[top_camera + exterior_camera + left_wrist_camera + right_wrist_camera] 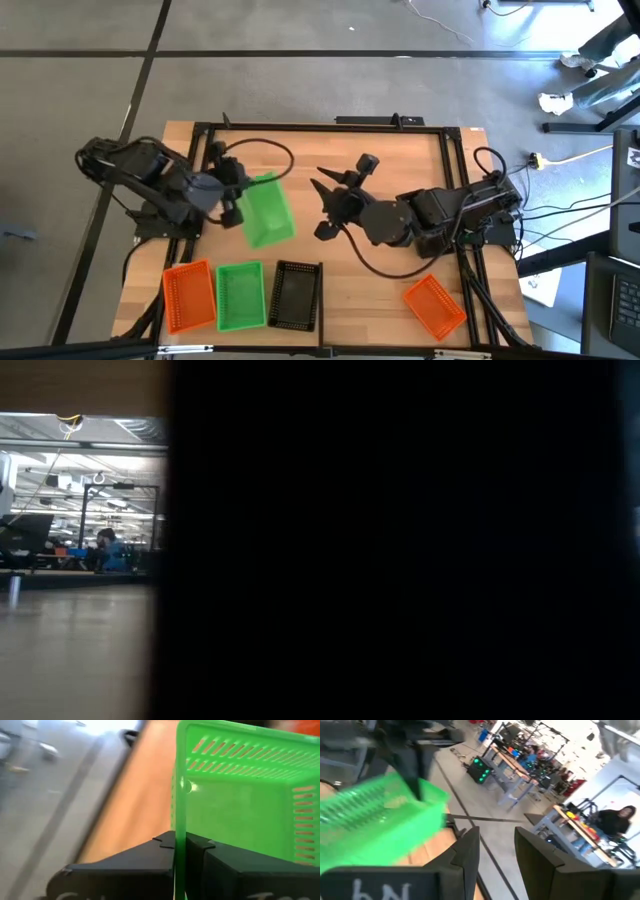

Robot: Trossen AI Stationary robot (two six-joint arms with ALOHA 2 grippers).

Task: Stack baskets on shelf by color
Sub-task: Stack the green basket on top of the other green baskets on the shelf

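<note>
A bright green basket [267, 210] hangs above the bench [370, 290], pinched by its rim in the left gripper [232, 203], over the left half of the bench and nearer the far edge than the near one. In the left wrist view the two dark fingers [150, 862] press flat on either side of the thin green rim [180, 795], with the lattice-slotted walls and plain floor of the basket open beyond them.

The right gripper [328, 205] sits near the middle of the bench, just beside the held basket but apart from it, its fingers [467, 847] partly open with nothing between them; the right wrist view looks past them at the green basket and the left arm's dark gripper gripping it.

Along the near edge, toward the left corner, three more baskets sit side by side, long sides close together: an orange basket [188, 295], a second green basket [240, 295] and a black basket [297, 296]. Another orange one, the lone orange basket [435, 306], lies turned at an angle near the near right corner, well apart from the row.

A black metal frame [330, 126] runs round the bench, and black cables [280, 150] loop across the wood behind each arm. The low view is almost wholly blocked by something dark close to the lens (what it is cannot be told); a sliver at its side shows the room behind, where a seated person [108, 550] is at a desk.
</note>
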